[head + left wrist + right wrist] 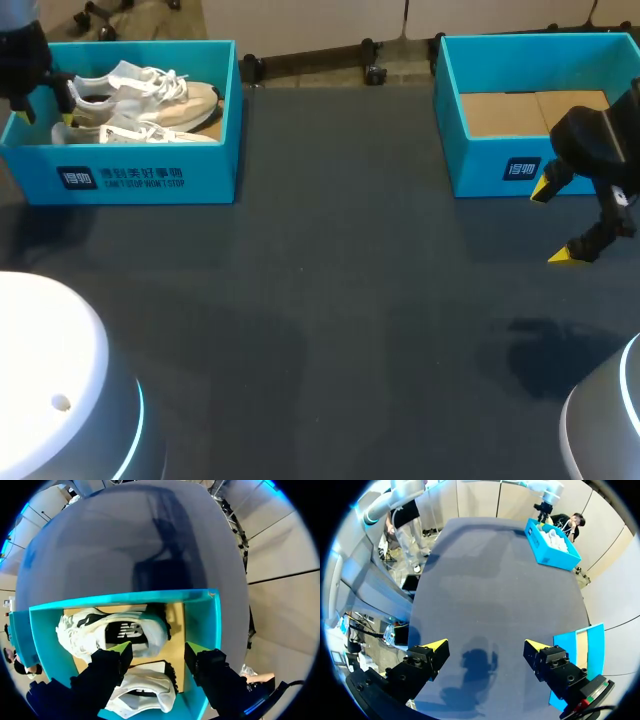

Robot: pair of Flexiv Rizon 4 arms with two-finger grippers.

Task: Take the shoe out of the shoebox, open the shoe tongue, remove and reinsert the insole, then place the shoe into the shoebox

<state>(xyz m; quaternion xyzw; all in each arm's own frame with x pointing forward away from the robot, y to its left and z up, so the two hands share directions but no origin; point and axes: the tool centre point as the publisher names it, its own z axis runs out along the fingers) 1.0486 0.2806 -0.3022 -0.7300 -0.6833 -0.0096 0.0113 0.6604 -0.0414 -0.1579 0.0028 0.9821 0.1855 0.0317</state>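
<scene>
Two yellow-tipped fingers of the left gripper (157, 652) stand wide apart and hold nothing, poised over the open shoebox (150, 180) at the far left of the table (330, 300). Just under them lies the shoe (115, 630), a pale trainer upright against the box's cardboard floor, with a second shoe (145, 687) beside it on the near side; whether a fingertip touches either cannot be told. Well away to the right, the right gripper (558, 222) hangs above bare tabletop, its fingers likewise spread and empty, just in front of a second box (500, 170) that holds only its cardboard base. By the look of it the task is at its very start: no shoe has left the box, so lifting it out, opening the tongue, pulling and refitting the insole and returning the shoe all remain to be done.
</scene>
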